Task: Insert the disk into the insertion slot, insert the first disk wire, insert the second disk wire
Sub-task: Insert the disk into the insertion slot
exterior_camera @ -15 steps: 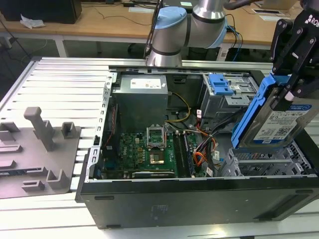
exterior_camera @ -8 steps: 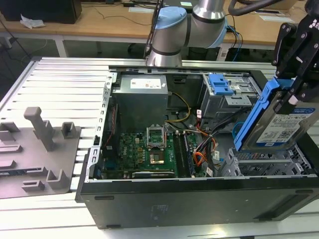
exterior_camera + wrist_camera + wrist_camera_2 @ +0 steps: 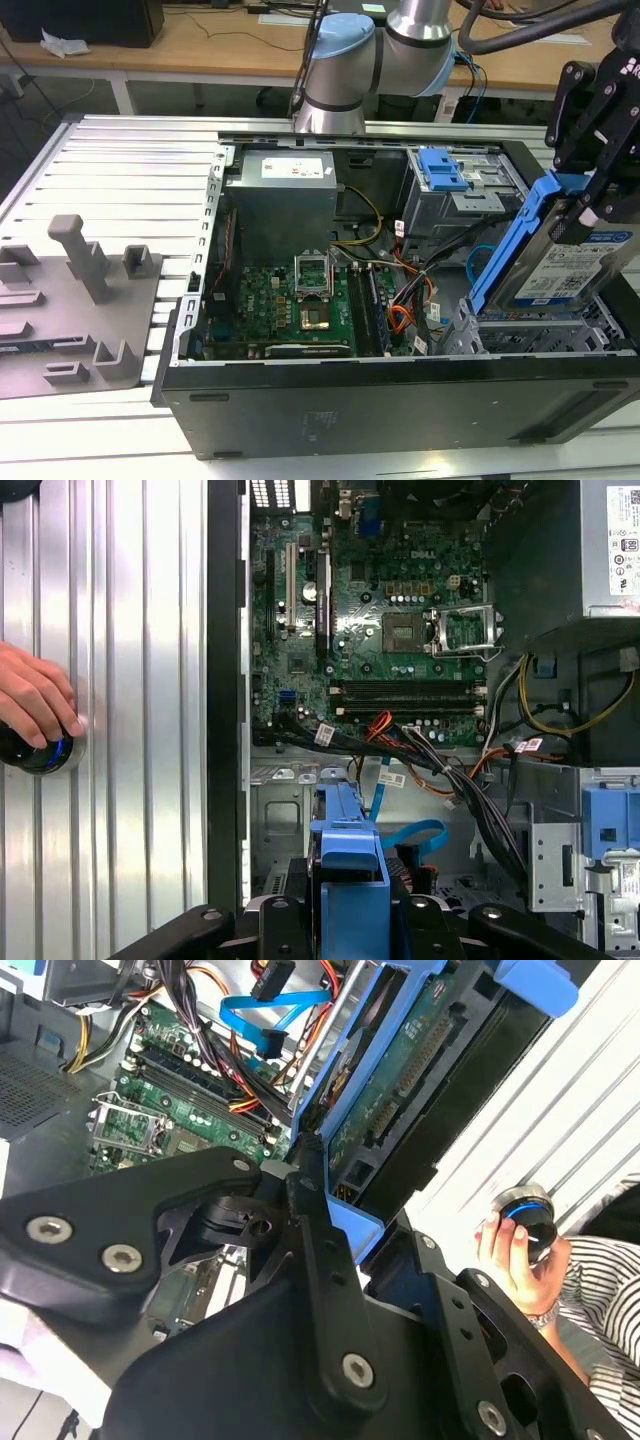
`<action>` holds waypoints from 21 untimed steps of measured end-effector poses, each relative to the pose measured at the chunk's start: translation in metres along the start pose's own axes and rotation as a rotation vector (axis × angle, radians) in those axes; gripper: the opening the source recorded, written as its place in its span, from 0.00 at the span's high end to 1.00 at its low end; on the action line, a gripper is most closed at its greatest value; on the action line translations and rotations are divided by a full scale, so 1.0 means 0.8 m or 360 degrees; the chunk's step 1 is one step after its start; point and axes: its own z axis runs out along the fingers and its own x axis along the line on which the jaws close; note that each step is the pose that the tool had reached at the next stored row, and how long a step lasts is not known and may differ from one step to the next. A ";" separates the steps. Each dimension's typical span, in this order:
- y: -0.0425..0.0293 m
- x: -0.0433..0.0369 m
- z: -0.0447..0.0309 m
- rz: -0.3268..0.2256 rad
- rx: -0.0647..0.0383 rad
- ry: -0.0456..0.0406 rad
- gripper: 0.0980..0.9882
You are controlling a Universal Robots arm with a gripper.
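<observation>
STEP 1 of 3: disk insertion | hand (image 3: 588,205) clamped on disk (image 3: 575,262) at its blue carrier | disk upright, lower edge over slot (image 3: 530,335), not seated | blue wire (image 3: 482,262) loose beside slot | NEXT MOVE: likely calls for lowering disk into slot.

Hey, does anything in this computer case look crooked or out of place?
The disk is about upright, its upper end held by the gripper, lower end at the insertion slot, not seated. Nothing else stands out.
</observation>
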 end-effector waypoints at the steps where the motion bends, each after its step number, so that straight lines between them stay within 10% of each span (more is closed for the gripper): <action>1: -0.0001 0.000 0.0021 0.0000 0.0000 0.0000 0.70; 21: -0.0017 0.000 0.0431 0.0000 0.0000 0.0000 0.70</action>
